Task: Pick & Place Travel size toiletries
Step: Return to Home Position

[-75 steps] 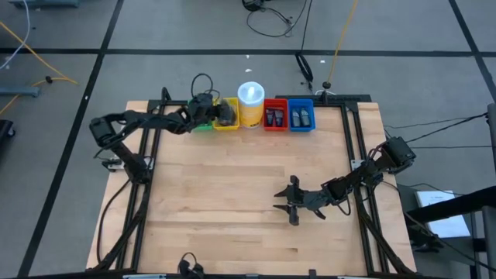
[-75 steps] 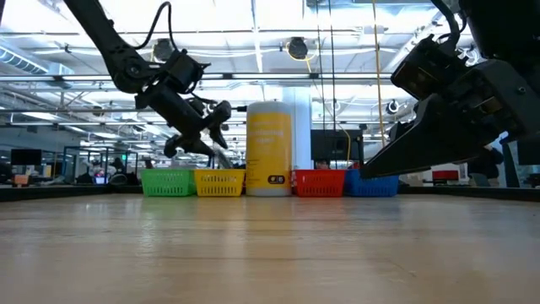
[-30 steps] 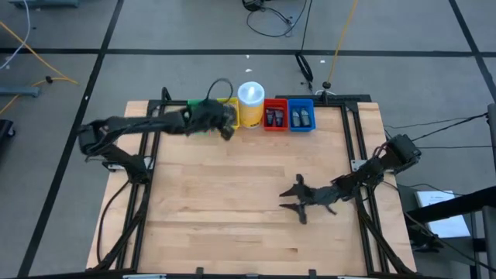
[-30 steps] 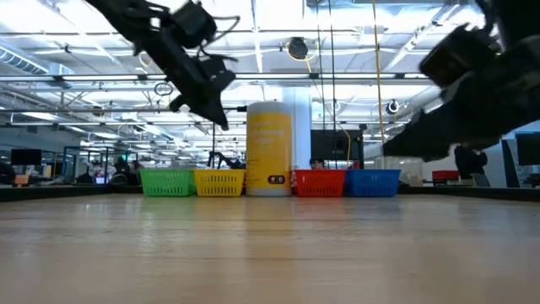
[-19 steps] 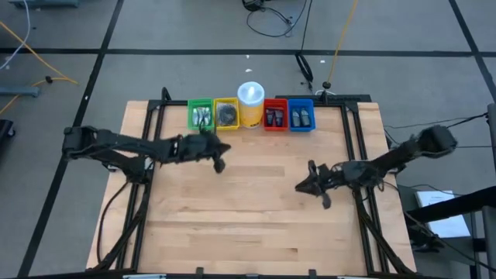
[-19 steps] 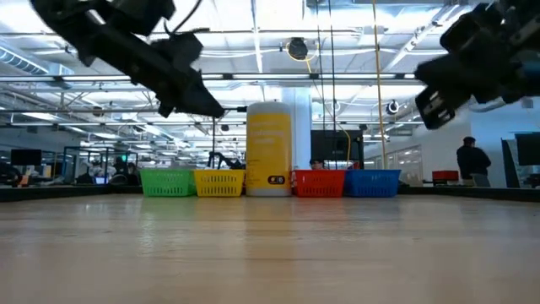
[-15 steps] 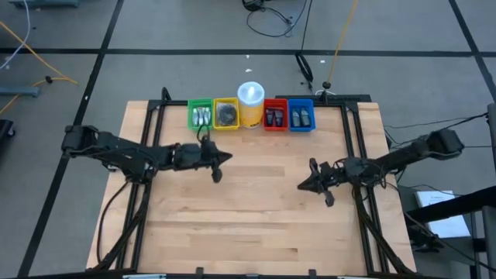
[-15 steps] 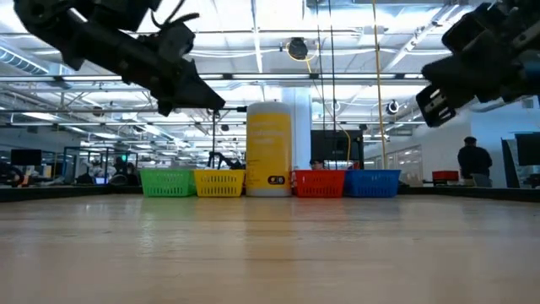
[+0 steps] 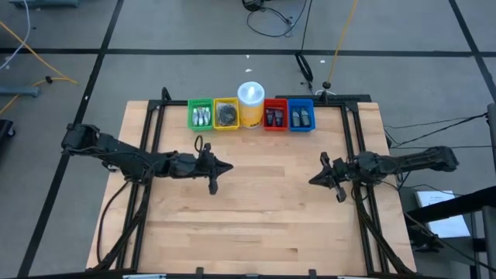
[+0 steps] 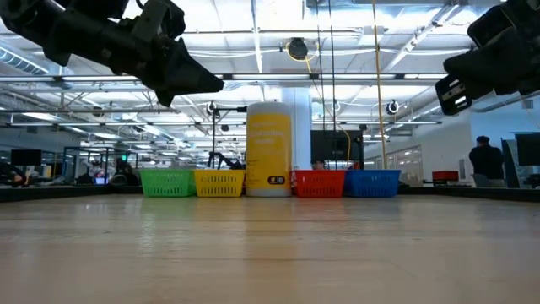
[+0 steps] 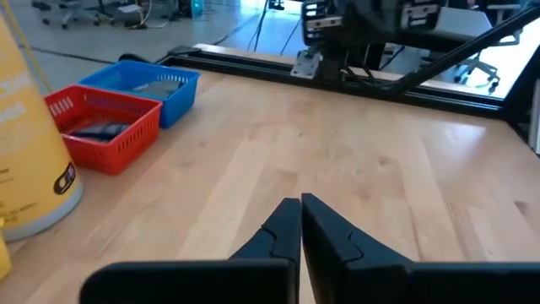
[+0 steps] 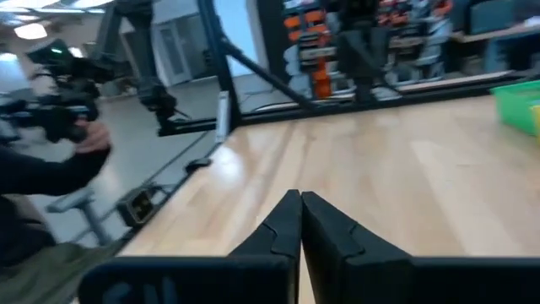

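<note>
A pale wooden table top (image 9: 256,209) on a dark frame is seen from above, set on a grey floor. Along its upper edge in the high view a row is lined up: a green basket (image 9: 191,115), a yellow basket (image 9: 226,101), a white cylindrical container (image 9: 250,103) with a yellow lower part, a red basket (image 9: 275,103) and a blue basket (image 9: 301,102).

The travel size toiletries are held in these baskets. White tubes (image 9: 201,117) are seen in the green one, dark round discs (image 9: 226,115) in the yellow one, dark oblong bottles (image 9: 274,118) in the red one and grey oblong bottles (image 9: 301,118) in the blue one.

The left gripper (image 9: 223,166) is held left of the frame's centre, above bare wood and well apart from the baskets. In its wrist view its fingers (image 11: 283,226) are pressed together with nothing between them.

The right gripper (image 9: 315,179) is held right of centre, also over bare wood. Its fingers (image 12: 285,218) are likewise closed on nothing.

In the low view both grippers are seen in the upper corners, above the row of baskets. A person's hand (image 12: 89,139) is visible at the left of the right wrist view, beyond the table.
</note>
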Action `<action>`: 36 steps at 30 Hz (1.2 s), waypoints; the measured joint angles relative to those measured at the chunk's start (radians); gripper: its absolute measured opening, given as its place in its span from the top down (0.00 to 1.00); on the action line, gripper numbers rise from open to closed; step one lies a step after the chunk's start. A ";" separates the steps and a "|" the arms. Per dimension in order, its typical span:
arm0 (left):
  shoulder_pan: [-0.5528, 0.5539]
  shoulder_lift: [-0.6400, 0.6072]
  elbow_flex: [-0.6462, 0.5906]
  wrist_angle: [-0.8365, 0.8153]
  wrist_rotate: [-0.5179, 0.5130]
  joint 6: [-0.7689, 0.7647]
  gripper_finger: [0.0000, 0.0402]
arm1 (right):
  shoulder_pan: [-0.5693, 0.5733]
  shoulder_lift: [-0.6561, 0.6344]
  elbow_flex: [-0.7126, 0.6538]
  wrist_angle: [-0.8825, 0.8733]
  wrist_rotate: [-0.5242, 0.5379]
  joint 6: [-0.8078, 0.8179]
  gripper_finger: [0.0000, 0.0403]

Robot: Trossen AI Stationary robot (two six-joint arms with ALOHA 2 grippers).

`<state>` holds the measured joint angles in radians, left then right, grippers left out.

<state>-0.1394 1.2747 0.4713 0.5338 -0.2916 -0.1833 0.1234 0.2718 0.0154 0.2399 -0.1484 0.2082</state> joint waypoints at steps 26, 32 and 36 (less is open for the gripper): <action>-0.019 0.000 0.000 0.070 0.001 0.001 0.94 | 0.000 -0.227 0.004 -0.192 0.070 -0.117 0.99; -0.019 0.000 0.000 0.069 0.001 0.000 0.94 | 0.000 -0.226 0.004 -0.192 0.070 -0.116 0.99; -0.018 0.000 0.000 0.069 0.001 0.000 0.94 | 0.000 -0.226 0.004 -0.192 0.070 -0.116 0.99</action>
<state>-0.1577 1.2747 0.4713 0.6033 -0.2909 -0.1829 0.1238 0.0456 0.0196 0.0479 -0.0788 0.0917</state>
